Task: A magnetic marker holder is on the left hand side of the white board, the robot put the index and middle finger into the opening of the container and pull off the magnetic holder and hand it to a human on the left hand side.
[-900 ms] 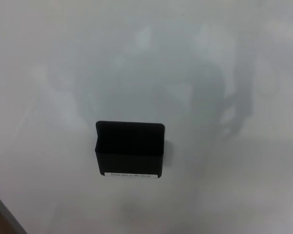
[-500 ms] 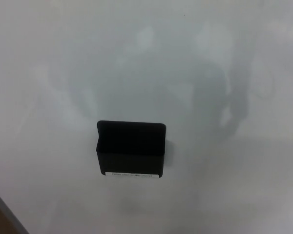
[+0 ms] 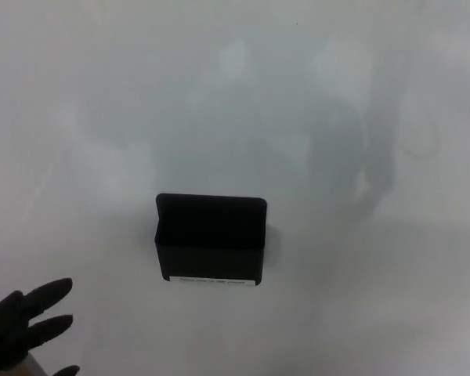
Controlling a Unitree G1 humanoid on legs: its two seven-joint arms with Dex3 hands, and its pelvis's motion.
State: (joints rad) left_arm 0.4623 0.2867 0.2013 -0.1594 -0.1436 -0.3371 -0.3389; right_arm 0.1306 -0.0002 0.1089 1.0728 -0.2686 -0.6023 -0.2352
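At about 8 o'clock, nearest to us, we see the left hand (image 3: pixel 23 325) at the lower left corner of the view. Its black fingers (image 3: pixel 51 292) are spread wide and it holds nothing. It is well apart from the magnetic marker holder (image 3: pixel 210 239), which sits near the centre, slightly toward 6 o'clock, and is attached to the white board (image 3: pixel 360 94). The holder is a black box with its opening at the top and a white label strip (image 3: pixel 210 279) along its bottom edge. Behind it, toward 12 o'clock, the board shows only dim grey reflections.
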